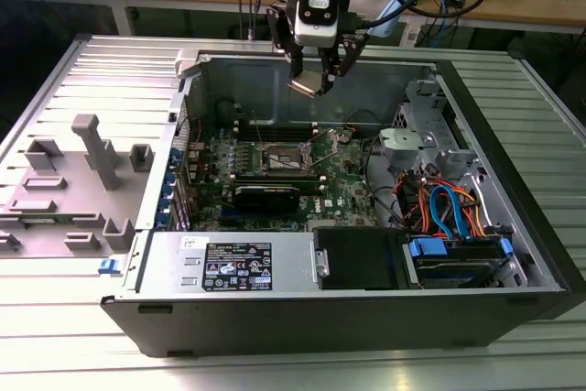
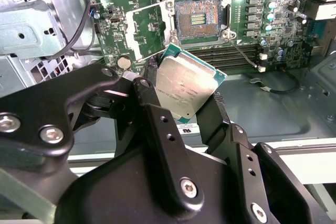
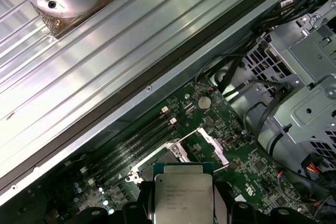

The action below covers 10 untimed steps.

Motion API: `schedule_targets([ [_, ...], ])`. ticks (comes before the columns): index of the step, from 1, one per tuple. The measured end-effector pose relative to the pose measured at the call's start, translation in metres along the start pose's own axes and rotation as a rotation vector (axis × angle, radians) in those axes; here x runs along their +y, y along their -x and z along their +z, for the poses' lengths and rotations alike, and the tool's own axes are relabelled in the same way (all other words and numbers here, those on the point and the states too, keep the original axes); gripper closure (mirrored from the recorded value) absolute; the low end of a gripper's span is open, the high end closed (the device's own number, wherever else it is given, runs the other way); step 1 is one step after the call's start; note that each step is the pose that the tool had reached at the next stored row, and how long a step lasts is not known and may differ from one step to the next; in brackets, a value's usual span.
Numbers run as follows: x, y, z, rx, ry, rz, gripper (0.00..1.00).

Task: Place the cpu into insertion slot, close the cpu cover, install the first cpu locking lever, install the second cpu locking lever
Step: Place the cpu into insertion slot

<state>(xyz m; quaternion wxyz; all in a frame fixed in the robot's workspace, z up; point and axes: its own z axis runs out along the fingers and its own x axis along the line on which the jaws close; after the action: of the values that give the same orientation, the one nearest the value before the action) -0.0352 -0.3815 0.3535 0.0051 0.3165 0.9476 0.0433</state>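
A ribbed metal table (image 1: 55, 354) carries an open computer case (image 1: 302, 313) lying on its side, with a grey moulded fixture (image 1: 92, 148) set on the table at the exterior view's left. Inside the case, the green motherboard (image 1: 348, 194) lies flat on the floor of the chassis. The gripper (image 1: 316, 80) hangs above the case's far wall, well clear of the board, and its black fingers (image 2: 152, 108) are clenched on opposite edges of the cpu (image 2: 186, 87). Below it, the insertion slot (image 2: 198, 18) sits bare, its contact field exposed in the second wrist view. The cpu cover (image 3: 212, 145) stands swung up beside that slot, seen in the first wrist view as a silvery plate tilted away from the opening. The cpu is held in the air with its silvery-grey top facing both wrist cameras and tilted in the exterior view, apart from the slot.
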Motion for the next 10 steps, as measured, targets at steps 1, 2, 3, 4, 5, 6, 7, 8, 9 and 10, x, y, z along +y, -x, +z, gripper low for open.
schedule_targets([
  [1, 0.0, 0.0, 0.0, -0.0001, 0.0001, 0.002, 0.46],
  [2, 0.0, 0.0, 0.0, -0.0002, 0.0001, 0.003, 0.46],
  [3, 0.0, 0.0, 0.0, -0.0003, 0.0001, 0.004, 0.46],
  [4, 0.0, 0.0, 0.0, -0.0005, 0.0001, 0.006, 0.46],
  [5, 0.0, 0.0, 0.0, -0.0006, 0.0001, 0.008, 0.46],
  [6, 0.0, 0.0, 0.0, -0.0008, 0.0002, 0.01, 0.46],
  [7, 0.0, 0.0, 0.0, -0.0008, 0.0002, 0.01, 0.46],
  [8, 0.0, 0.0, 0.0, -0.0009, 0.0002, 0.01, 0.46],
  [9, 0.0, 0.0, 0.0, -0.0009, 0.0003, 0.011, 0.46],
  [10, 0.0, 0.0, 0.0, -0.0009, 0.0002, 0.011, 0.46],
])
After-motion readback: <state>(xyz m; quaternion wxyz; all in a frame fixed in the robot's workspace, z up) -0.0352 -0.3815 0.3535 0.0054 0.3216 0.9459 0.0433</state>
